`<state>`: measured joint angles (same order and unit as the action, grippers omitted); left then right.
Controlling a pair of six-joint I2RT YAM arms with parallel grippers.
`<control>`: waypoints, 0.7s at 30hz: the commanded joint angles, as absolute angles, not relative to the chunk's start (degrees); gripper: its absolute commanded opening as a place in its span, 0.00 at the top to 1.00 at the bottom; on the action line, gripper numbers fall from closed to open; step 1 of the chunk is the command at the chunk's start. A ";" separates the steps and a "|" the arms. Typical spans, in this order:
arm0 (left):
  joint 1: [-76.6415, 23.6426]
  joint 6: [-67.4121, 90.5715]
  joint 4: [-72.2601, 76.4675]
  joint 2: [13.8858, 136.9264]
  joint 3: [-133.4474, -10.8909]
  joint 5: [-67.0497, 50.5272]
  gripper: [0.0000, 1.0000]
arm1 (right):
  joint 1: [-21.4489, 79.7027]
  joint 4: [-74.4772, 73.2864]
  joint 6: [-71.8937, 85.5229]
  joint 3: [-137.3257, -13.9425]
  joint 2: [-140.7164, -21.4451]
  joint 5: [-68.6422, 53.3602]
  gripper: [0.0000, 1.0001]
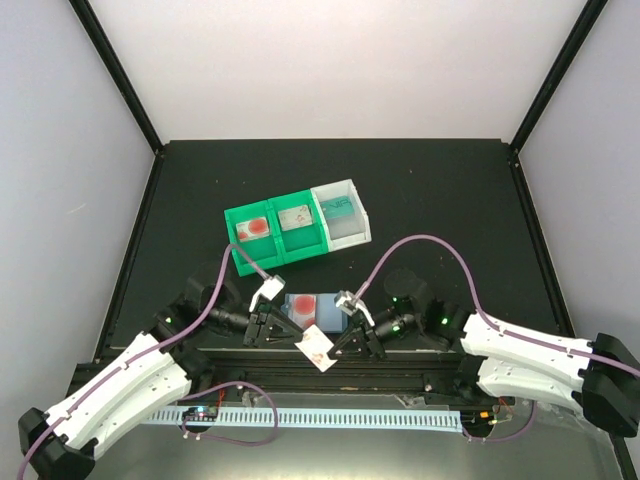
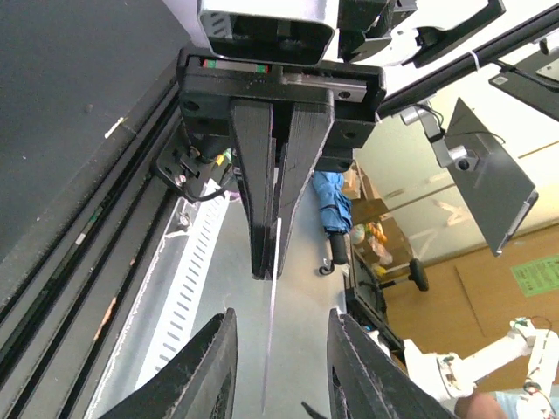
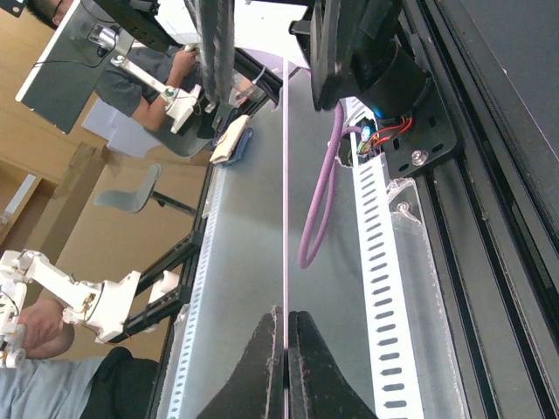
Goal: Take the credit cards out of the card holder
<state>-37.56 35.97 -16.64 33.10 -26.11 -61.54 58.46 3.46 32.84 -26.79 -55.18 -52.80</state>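
Observation:
A whitish credit card with red marks (image 1: pixel 317 347) hangs above the table's near edge, between the two grippers. My right gripper (image 1: pixel 337 346) is shut on it; in the right wrist view the card shows edge-on (image 3: pixel 285 192), pinched between the shut fingertips (image 3: pixel 285 316). My left gripper (image 1: pixel 297 340) is open, with its fingers on either side of the card's free edge (image 2: pixel 272 349) and not touching it (image 2: pixel 281 318). The light-blue card holder (image 1: pixel 314 308) lies flat on the table behind the grippers. A red-marked card shows inside it.
A green bin (image 1: pixel 277 232) with red-marked cards and a white bin (image 1: pixel 341 213) with a teal card stand behind the holder. The black rail and slotted cable duct (image 1: pixel 330 412) run along the near edge under the grippers.

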 commanded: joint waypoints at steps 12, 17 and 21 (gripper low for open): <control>-37.23 32.69 -19.13 33.73 -28.41 -62.89 0.98 | 58.45 3.08 31.04 -30.67 -58.04 -51.18 0.96; -37.09 32.63 -21.76 33.22 -29.12 -57.46 0.98 | 58.36 -1.09 30.84 -30.38 -54.27 -43.38 0.69; -36.77 33.69 -22.20 31.91 -29.17 -52.05 0.99 | 58.36 -2.68 32.13 -29.03 -49.15 -35.46 0.51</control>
